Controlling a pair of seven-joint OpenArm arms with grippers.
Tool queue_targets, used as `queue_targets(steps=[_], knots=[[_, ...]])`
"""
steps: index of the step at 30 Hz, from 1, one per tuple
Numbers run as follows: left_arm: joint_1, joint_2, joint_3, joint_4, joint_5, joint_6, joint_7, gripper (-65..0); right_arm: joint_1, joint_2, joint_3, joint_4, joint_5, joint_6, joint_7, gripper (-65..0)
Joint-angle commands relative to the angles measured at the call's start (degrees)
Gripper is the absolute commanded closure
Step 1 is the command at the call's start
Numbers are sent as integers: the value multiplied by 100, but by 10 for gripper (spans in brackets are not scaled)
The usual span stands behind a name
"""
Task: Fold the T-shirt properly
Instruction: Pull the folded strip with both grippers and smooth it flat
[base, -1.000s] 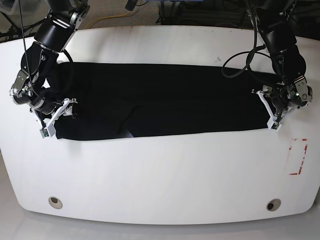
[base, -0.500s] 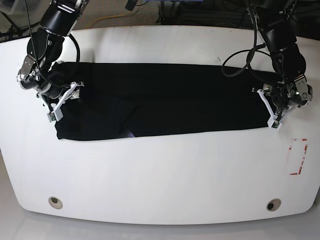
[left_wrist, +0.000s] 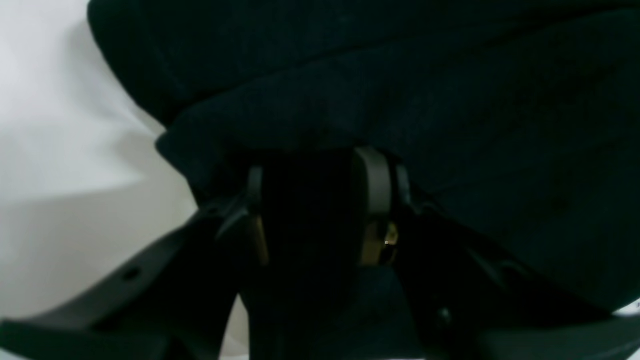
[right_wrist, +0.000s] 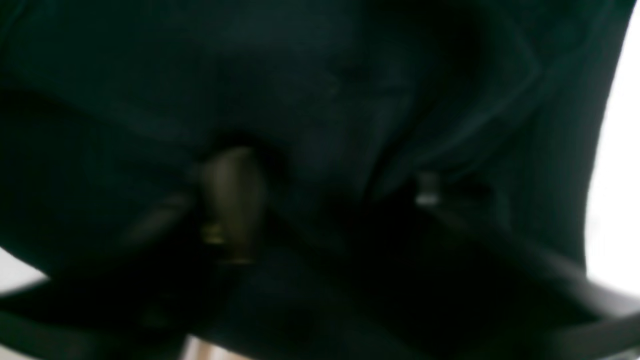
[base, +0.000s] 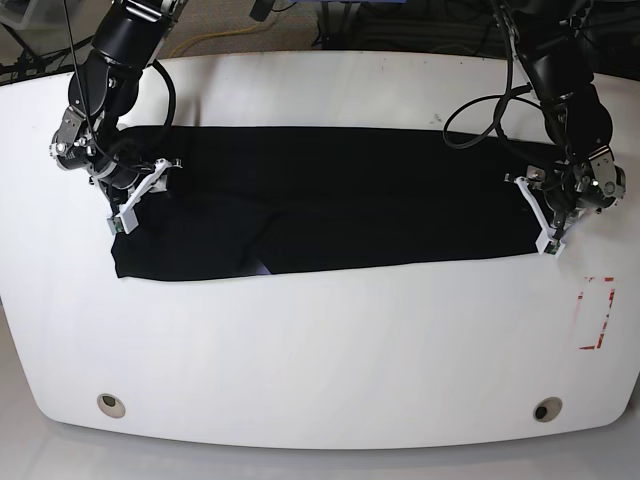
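The left gripper (base: 540, 215) sits at one short end of the shirt (base: 330, 205), on the right side of the base view. In the left wrist view its fingers (left_wrist: 372, 185) are close together with black cloth bunched between them, so it looks like it is pinching the shirt edge. The right gripper (base: 140, 195) sits at the other short end. In the right wrist view the picture is dark and blurry, with cloth all around one finger (right_wrist: 232, 195); its fingers are still wide apart, so it does not hold cloth yet. The shirt lies flat on the white counter (base: 330, 350) as one long black band. Its long way runs from side to side, straight from one gripper to the other. It looks already folded once the long way, and a tiny bit of light color peeks out at the near edge. Each arm is close to its own end, and the middle of the shirt is far from both. The next fold would likely bring one short end over toward the other, along that long line. A strip of red tape (base: 597, 312) is stuck on the counter near the left gripper, not touching the shirt.
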Motion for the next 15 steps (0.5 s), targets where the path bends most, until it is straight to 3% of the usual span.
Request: queue_targets(steps=[1,4,15], knots=[[-64,-62,-6,60,25,-3,39,-204,88,11,19,142,97,12,70,-149],[-64,-62,-6,60,25,-3,39,-204,52,-6,19,441,97,12,35,-29],[-55,-89,-6,43,42,-3,39,-204,-211,-15,54,1637,97,12,-580,-14]])
